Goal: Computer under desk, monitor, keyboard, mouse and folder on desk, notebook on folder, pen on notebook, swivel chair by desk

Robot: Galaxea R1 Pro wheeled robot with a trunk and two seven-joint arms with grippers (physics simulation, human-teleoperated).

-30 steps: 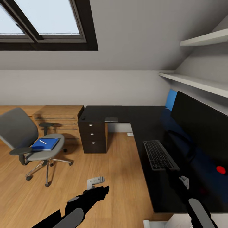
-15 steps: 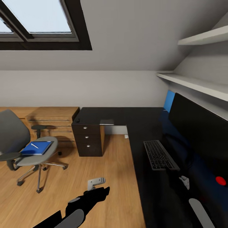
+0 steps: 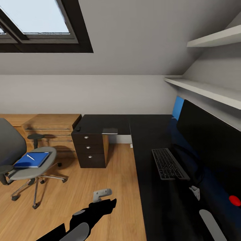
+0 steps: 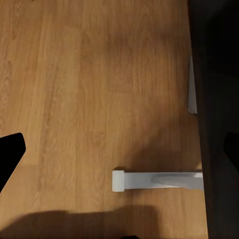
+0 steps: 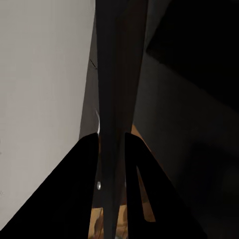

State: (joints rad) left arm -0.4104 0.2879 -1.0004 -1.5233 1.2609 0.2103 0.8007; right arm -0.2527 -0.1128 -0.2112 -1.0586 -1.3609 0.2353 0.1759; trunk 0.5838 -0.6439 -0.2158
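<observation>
The black L-shaped desk (image 3: 147, 134) runs along the right wall, and its edge (image 4: 219, 99) shows in the left wrist view. On it stands the wide black monitor (image 3: 207, 140), with the silver-grey keyboard (image 3: 169, 164) held in front of it. The small black mouse (image 3: 78, 129) and the thin grey notebook (image 3: 109, 130) lie on the far wing. At the left, the grey swivel chair (image 3: 13, 147) carries the blue folder (image 3: 31, 160) with the white pen (image 3: 30, 156) on it. My left gripper (image 3: 102, 193) (image 4: 119, 154) hangs open over the floor. My right gripper (image 3: 195, 191) (image 5: 113, 194) is shut on the keyboard above the desk. The computer is out of view.
A dark drawer unit (image 3: 89, 150) stands under the desk's far wing, with an oak drawer unit (image 3: 50, 129) beside it. White shelves (image 3: 207, 88) hang over the monitor. A white desk foot (image 4: 154, 180) rests on the oak floor (image 3: 83, 180) between chair and desk.
The whole picture has slid left, so the camera has moved or turned towards the desk. Chair, folder and the other desk things keep their places, but the keyboard has moved over the desk with my right gripper. Both arms hold the same pose.
</observation>
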